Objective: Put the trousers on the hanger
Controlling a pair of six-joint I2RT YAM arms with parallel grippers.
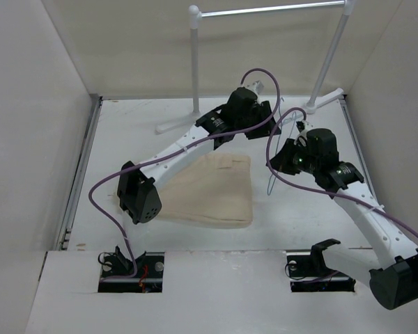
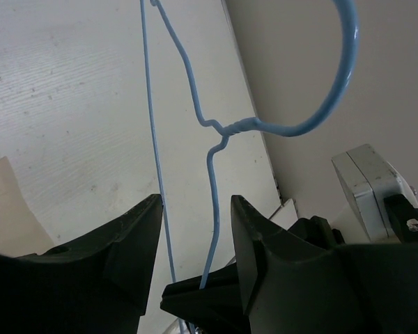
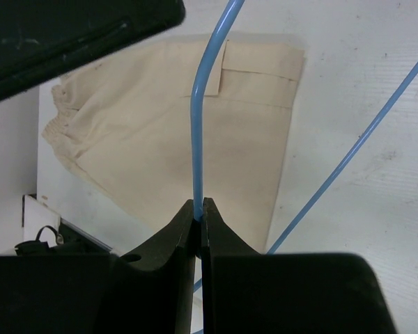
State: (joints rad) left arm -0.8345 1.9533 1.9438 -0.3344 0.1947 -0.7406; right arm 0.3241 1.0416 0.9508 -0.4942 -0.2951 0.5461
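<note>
Right gripper [image 3: 200, 204] pinched tight on blue wire hanger [image 3: 197, 132]. Left gripper [image 2: 195, 209] fingers apart, hanger wire between, seemingly ungripped. Trousers [image 1: 212, 195] lie folded on table [image 1: 125, 132].

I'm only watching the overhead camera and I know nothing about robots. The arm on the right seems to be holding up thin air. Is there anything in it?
Observer: Yes. Its wrist camera shows the right tool pinched shut on the thin light-blue wire of the hanger.
Operator: Is the other arm gripping it too?
Observer: No. The left tool has its fingers apart, and the wire runs between them just below its twisted neck.
Operator: Are the trousers on it yet?
Observer: No. Close up, the trousers lie folded flat on the table, with a gathered waistband at one edge and nothing draped over the wire.
</note>
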